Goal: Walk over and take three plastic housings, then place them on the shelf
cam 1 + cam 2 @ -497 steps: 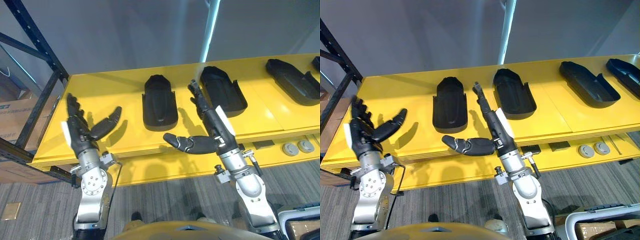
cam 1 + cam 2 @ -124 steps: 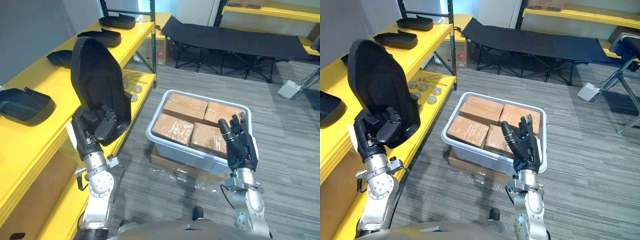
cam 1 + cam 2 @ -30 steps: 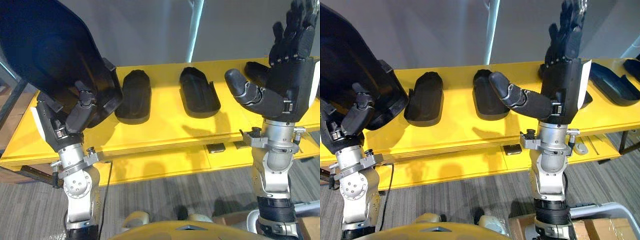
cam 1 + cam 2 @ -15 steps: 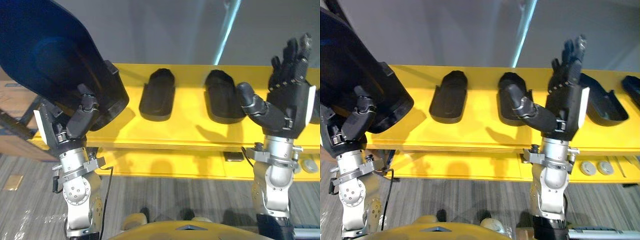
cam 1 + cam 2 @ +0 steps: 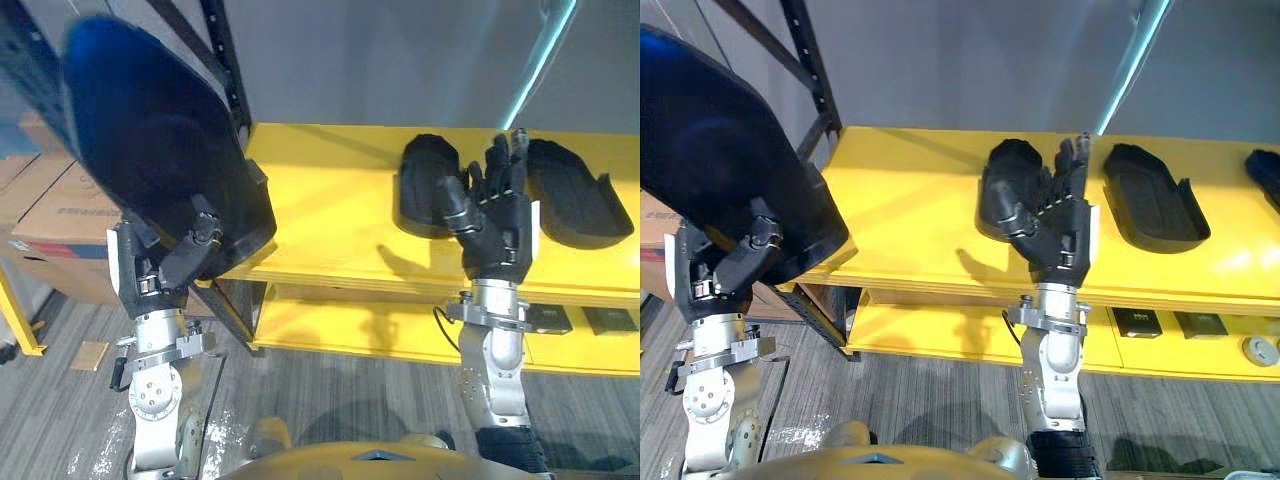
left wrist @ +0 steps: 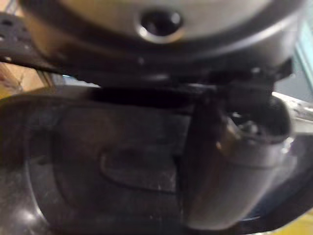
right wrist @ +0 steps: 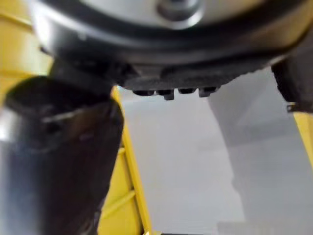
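Left eye view: the left hand (image 5: 165, 268) is clamped round a large black housing (image 5: 150, 150), held upright over the shelf's (image 5: 320, 205) left front corner. The right hand (image 5: 495, 225) is raised with its fingers straight and apart.

Right eye view: a second housing (image 5: 1005, 185) and a third housing (image 5: 1150, 195) lie toward the shelf's back edge.

Left wrist view: the thumb (image 6: 230, 171) presses on the black housing.

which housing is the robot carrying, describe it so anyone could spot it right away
Find the long yellow shelf that runs across the scene. At its left end, the left hand is curled around the lower edge of a large black plastic housing. Unlike the other housings, which lie flat on the shelf, it is upright in the air.
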Motion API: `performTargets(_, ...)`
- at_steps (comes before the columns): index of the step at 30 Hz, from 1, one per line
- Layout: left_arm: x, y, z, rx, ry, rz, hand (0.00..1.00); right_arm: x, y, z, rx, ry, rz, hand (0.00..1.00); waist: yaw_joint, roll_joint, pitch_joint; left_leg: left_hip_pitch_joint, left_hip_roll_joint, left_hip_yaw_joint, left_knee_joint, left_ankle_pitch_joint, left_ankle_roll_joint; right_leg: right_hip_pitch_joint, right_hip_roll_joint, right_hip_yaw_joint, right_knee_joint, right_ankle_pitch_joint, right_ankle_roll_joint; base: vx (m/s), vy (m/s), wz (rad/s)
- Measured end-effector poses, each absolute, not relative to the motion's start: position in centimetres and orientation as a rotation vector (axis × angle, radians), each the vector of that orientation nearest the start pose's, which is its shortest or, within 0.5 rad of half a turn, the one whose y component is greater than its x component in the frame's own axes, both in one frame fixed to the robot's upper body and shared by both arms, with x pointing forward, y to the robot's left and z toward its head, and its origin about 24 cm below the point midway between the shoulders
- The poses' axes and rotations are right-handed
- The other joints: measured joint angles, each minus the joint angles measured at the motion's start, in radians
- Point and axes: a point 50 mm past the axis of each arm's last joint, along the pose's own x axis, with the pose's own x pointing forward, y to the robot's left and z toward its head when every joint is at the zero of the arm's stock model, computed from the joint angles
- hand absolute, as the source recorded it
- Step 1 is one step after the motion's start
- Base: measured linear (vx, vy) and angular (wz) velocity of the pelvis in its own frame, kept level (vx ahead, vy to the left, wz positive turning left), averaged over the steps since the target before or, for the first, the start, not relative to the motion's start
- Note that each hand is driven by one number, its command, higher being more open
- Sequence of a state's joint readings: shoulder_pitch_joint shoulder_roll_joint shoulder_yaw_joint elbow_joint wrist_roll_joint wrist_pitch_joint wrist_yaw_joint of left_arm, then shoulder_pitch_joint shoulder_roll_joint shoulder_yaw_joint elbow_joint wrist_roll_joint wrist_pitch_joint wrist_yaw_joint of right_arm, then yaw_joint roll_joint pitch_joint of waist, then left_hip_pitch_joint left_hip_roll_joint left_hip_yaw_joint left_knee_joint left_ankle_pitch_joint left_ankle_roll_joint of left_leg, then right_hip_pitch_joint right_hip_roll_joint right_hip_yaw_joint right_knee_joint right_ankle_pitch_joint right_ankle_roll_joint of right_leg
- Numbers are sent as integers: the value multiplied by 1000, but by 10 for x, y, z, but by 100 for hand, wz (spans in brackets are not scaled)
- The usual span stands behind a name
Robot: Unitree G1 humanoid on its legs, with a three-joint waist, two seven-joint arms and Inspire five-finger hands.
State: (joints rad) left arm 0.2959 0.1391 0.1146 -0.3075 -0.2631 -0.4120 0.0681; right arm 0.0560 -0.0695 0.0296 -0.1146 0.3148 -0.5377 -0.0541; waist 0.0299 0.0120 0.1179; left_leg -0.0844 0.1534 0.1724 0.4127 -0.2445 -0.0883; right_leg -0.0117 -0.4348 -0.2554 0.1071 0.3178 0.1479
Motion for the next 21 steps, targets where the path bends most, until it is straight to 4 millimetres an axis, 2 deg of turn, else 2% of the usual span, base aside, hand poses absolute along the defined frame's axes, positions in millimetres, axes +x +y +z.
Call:
performTargets(1,184,217,97,-57,-458,221,0,227,-170,102,250,-586,-87,100,-4,0,1,5,5,4,-19,9,7,-14,22,2,54,-72,-3,-10,102,-22)
performTargets(2,187,218,100,-47,-467,202,0,226,-170,103,226,-588,-85,100,-16,-2,-1,16,5,5,-64,32,15,-26,89,-2,140,-216,2,8,53,-9)
performTargets(3,191,217,103,-51,-473,183,0,225,-171,104,226,-596,-86,100,-16,-2,-2,29,3,14,-107,54,17,-21,155,-13,159,-309,4,14,43,-9)
performTargets(5,194,214,105,-64,-483,165,0,224,-170,109,201,-615,-89,100,-16,-8,-5,34,-16,29,-146,80,17,0,209,-33,76,-352,-20,26,40,-29)
performTargets(6,195,211,104,-70,-481,158,0,223,-170,110,196,-619,-89,100,-20,-15,-9,31,-27,42,-153,87,16,12,212,-41,25,-349,-22,20,21,-21)
performTargets(9,200,188,96,-109,-421,70,0,217,-182,102,174,-584,-135,100,-37,12,-3,32,-22,29,-159,94,15,43,226,-49,-23,-325,-22,15,-13,6)
performTargets(12,201,178,94,-114,-399,-5,0,215,-191,102,150,-582,-166,100,-43,13,-3,66,-17,36,-202,110,3,52,235,-40,-24,-327,-27,10,-39,-7)
performTargets(14,202,176,94,-111,-399,-40,0,215,-196,105,121,-590,-174,100,-59,12,-3,79,-19,49,-230,123,1,46,236,-29,-24,-327,-27,-17,-30,-12)
performTargets(17,209,175,97,-94,-380,-67,0,213,-201,105,57,-574,-240,100,-61,13,-3,93,-19,78,-258,131,-2,30,238,0,-24,-324,-32,-40,0,-28)
performTargets(19,215,176,100,-81,-371,-74,0,206,-209,102,-20,-545,-321,100,-63,13,-3,95,-21,100,-274,136,-1,12,238,20,-25,-318,-34,-33,9,-28)
performTargets(21,217,183,102,-64,-359,-28,0,195,-225,92,-134,-476,-462,100,-83,13,-4,96,-24,134,-295,147,0,-13,241,49,-41,-302,-35,6,12,-34)
